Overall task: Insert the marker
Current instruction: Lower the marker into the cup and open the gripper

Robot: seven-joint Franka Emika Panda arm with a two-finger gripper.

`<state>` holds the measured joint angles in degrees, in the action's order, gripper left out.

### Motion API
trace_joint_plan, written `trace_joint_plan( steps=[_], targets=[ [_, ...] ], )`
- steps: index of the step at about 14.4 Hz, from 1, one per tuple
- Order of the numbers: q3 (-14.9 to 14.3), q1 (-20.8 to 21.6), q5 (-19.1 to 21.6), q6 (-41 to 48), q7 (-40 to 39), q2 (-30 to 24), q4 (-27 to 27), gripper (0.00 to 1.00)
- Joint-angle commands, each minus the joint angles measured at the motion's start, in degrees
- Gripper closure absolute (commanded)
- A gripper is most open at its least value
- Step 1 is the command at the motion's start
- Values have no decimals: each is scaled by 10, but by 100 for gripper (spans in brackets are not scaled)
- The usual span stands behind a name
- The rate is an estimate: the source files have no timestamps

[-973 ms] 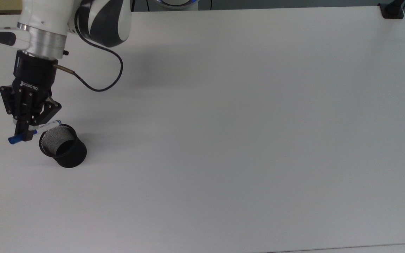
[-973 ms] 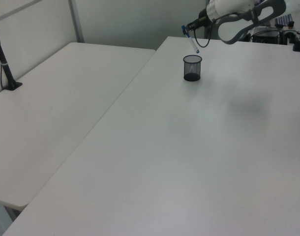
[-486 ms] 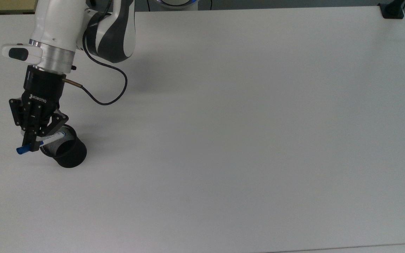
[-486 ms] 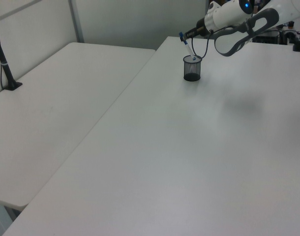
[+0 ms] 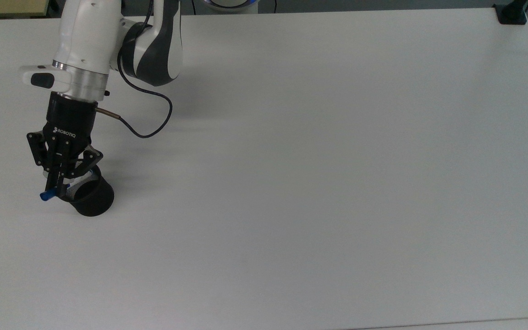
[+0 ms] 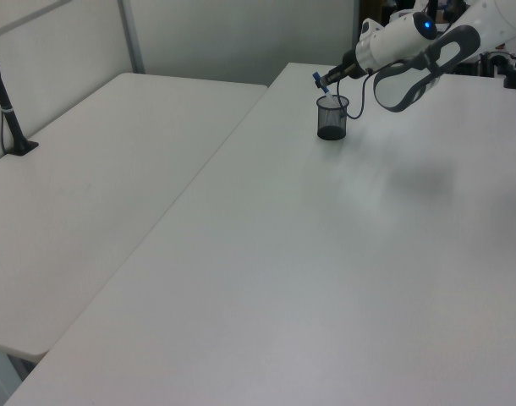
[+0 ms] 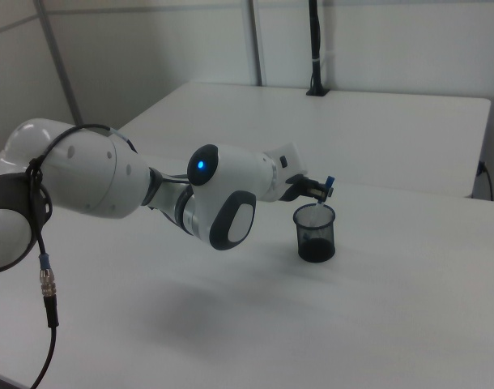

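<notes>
The marker (image 5: 44, 196) is a slim white barrel with a blue cap, held tilted. Its blue cap sticks out to the top view's left and its lower end dips inside the rim of the black mesh cup (image 5: 92, 200). My gripper (image 5: 56, 187) is shut on the marker's upper part, just over the cup's left rim in the top view. In the left view the marker (image 6: 318, 79) leans over the cup (image 6: 331, 119). In the right view the gripper (image 7: 317, 190) holds the marker (image 7: 330, 182) above the cup (image 7: 315, 233).
The cup stands on a wide white table (image 5: 300, 183). A black cable (image 5: 156, 130) loops from the wrist. A black clamp (image 5: 511, 13) sits at the top view's far right corner. A second white table (image 6: 97, 178) adjoins, with a black post (image 6: 8, 110).
The gripper has moved to the top view's right and lower, toward the cup. The marker has tilted steeper and its lower end has gone from above the rim into the cup's mouth.
</notes>
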<state>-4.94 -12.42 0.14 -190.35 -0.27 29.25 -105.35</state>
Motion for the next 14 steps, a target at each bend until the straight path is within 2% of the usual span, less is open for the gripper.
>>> trace_joint_plan(
  steps=[1,2,3,10,14],
  targets=[
    [-2,2,0,-14,-11,-12,-17,19],
    [-2,3,3,-11,-10,-18,-17,7],
    [-2,4,6,-9,-6,-25,-17,0],
    [-1,10,6,50,6,-80,-17,0],
    [5,12,7,231,7,-160,-8,0]
  ],
)
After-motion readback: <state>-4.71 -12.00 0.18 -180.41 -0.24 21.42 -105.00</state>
